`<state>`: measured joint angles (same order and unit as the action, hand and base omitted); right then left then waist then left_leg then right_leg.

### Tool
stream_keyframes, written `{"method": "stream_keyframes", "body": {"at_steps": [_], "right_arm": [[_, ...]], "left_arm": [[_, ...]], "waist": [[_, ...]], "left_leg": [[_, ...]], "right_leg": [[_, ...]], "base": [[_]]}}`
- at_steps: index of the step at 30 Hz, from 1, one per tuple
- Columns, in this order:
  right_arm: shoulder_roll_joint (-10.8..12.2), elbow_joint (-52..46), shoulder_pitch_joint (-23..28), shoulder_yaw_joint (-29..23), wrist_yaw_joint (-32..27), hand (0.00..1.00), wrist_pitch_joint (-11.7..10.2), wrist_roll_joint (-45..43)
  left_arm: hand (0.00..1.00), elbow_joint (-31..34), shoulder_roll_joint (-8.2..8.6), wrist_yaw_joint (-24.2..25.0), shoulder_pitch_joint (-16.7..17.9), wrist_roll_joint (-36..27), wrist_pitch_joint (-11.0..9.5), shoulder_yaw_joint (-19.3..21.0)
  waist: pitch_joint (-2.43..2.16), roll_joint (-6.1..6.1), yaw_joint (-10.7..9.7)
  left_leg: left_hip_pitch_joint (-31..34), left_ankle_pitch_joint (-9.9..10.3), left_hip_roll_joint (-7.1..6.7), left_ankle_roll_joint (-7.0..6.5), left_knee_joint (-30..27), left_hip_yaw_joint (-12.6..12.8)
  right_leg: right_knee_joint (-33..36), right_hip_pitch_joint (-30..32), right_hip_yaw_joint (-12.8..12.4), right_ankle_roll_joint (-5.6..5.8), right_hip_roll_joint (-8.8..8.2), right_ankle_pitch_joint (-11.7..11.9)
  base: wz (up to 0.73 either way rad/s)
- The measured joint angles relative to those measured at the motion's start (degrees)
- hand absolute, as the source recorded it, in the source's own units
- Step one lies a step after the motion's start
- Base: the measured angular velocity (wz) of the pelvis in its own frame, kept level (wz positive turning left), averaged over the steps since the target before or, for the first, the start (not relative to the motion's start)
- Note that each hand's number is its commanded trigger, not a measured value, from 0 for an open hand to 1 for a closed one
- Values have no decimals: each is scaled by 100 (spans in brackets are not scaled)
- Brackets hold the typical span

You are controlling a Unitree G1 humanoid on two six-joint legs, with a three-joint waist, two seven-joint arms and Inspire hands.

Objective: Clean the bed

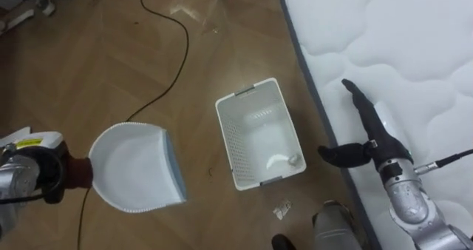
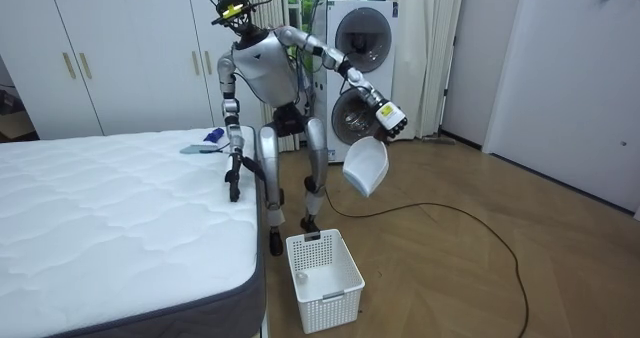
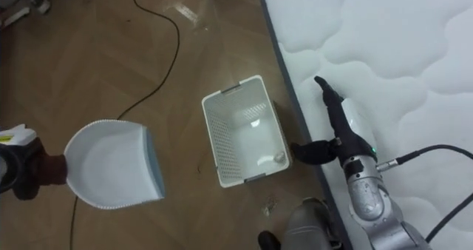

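Dustpan (image 1: 137, 169) is held over the floor (image 1: 111, 65) by the left hand (image 1: 41, 177), with the fingers curled round the handle at the pan's 9 o'clock end. The pan's long axis runs 9 to 3, and its open lip is turned to 3 o'clock. The basket (image 1: 225, 143) stands on the floor at the pan's 3 o'clock, just beside it from above and not touched. Its long axis runs roughly 12 to 6.

The pan looks empty, and a small white scrap (image 1: 284, 161) is seen in the basket's 5 o'clock corner, so tipping is judged done. A second scrap, the floor scrap (image 1: 281, 210), lies at the basket's 6 o'clock.

The bed (image 1: 414, 50) lies at the basket's 3 o'clock. The right hand (image 1: 373, 135) is set on its near edge, fingers straight and together pointing to 11 o'clock, thumb spread toward 9 o'clock, nothing held.

If more sweeping is due, the pan would have to be carried across the basket to the mattress edge below the right hand.

In the room view the robot is seen standing at the bedside. The left arm is raised out sideways, and the pan hangs high above the floor.
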<state>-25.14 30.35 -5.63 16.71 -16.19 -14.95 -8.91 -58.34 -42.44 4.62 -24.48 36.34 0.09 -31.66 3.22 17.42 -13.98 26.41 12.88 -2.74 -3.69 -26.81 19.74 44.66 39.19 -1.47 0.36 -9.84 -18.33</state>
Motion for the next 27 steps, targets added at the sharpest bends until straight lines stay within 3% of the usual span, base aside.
{"method": "stream_keyframes", "body": {"at_steps": [6, 9, 12, 16, 18, 20, 22, 24, 26, 27], "right_arm": [[2, 3, 13, 16, 12, 0, -45, -1], [1, 17, 21, 17, 6, 0, -87, 9], [-6, 24, 64, 12, 0, 0, -170, 241], [8, 176, 160, 6, -47, 0, -311, 279], [28, 275, 218, 8, -61, 0, -354, 329], [35, 287, 336, -1, -118, 0, -365, 364], [37, 361, 473, -3, -147, 0, -365, 398], [64, 392, 603, 3, -163, 0, -354, 446], [183, 427, 683, 1, -200, 0, -226, 446], [214, 461, 699, -6, -200, 0, -191, 447]], "left_arm": [[100, 9, 1, -64, -18, -56, 0, -10], [100, -3, 1, -217, -95, -259, -5, -10], [100, -3, 67, -426, -140, -468, -22, -9], [100, 304, 177, -573, -19, -937, -102, 96], [100, 536, 186, -648, 25, -1123, -200, 161], [100, 946, 223, -813, 184, -1414, -331, 296], [100, 1254, 363, -918, 415, -1469, -426, 498], [100, 1616, 457, -953, 786, -1701, -565, 749], [100, 1944, 526, -984, 1147, -1760, -742, 1160], [100, 1990, 566, -1003, 1203, -1757, -749, 1260]], "waist": [[30, -65, -48], [68, -113, -93], [71, -135, -100], [59, -311, 0], [29, -411, 44], [10, -457, 45], [-4, -576, 204], [-38, -647, 482], [-129, -866, 721], [-147, -908, 749]], "left_leg": [[17, 10, 7, -4, -41, -18], [57, 16, 14, -6, -92, -87], [91, 16, 34, -6, -103, -123], [19, 16, 23, -6, -90, -134], [-7, 16, 39, -6, -94, -164], [-42, 20, 54, 2, -95, -387], [-208, 55, 30, 58, -79, -556], [-361, 137, 56, 155, -88, -862], [-470, 187, 18, 219, -69, -1301], [-499, 208, 10, 254, -71, -1394]], "right_leg": [[-2, -9, 12, 0, 5, 0], [-11, -27, 41, 0, 5, 0], [-66, -54, 60, -1, 20, 1], [-72, -94, -10, 0, 44, 1], [-112, -158, 9, 0, 68, 2], [-272, -316, 31, 5, 147, 38], [-354, -452, -77, 26, 244, 58], [-596, -639, -255, 15, 468, 182], [-714, -711, -476, 15, 635, 280], [-726, -742, -497, 17, 657, 286]], "base": [[1], [10], [5], [-6], [5], [6], [-40], [-85], [-75], [-37]]}}
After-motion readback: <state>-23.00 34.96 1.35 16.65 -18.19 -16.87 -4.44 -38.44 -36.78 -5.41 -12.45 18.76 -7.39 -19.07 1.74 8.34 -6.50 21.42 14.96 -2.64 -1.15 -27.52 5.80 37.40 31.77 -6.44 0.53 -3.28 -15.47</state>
